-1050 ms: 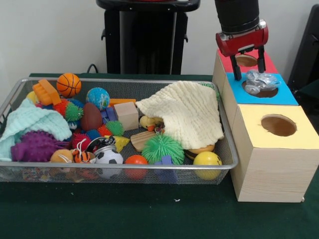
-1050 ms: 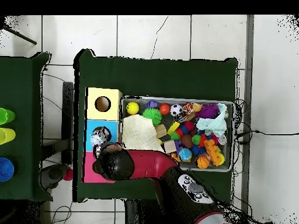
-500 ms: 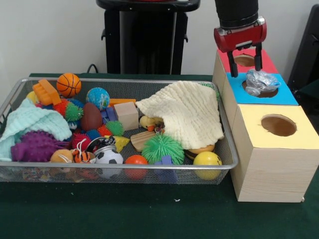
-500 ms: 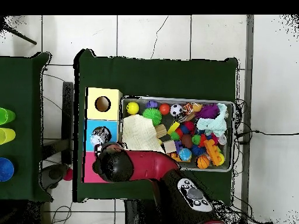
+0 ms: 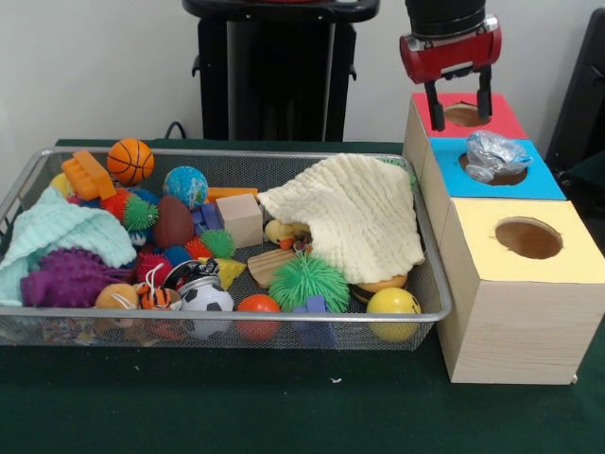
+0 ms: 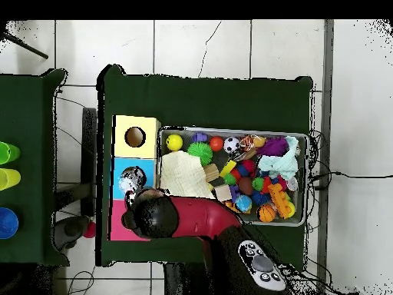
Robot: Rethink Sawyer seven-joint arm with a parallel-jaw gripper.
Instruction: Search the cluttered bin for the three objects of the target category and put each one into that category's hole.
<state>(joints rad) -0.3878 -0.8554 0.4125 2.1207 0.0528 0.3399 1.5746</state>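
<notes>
The tool [image 5: 458, 98] hangs empty with its two fingers spread apart, over the red box [image 5: 492, 121] at the far end of the row of three boxes. Just in front of it and lower, a crumpled clear plastic wad [image 5: 493, 155] sits on the hole of the blue box [image 5: 539, 180], perched on the rim and not dropped through; it looks lodged, though how deep it reaches cannot be told. In the overhead view the wad [image 6: 132, 179] shows as a pale lump on the blue top, right beside the arm's black wrist [image 6: 153, 215]. The yellow box [image 5: 526, 274] nearest the camera has an open, empty hole. The bin [image 5: 427, 274] lies to the side of the boxes on the green desk [image 5: 284, 407], crowded with balls, blocks and spiky toys, a cream cloth [image 5: 354, 213] draped over its box-side end. Whichever move follows turns on this: the wad lies camera-ward and below the tool, while the bin's remaining items lie sideways and lower, some likely hidden under the cloth.
</notes>
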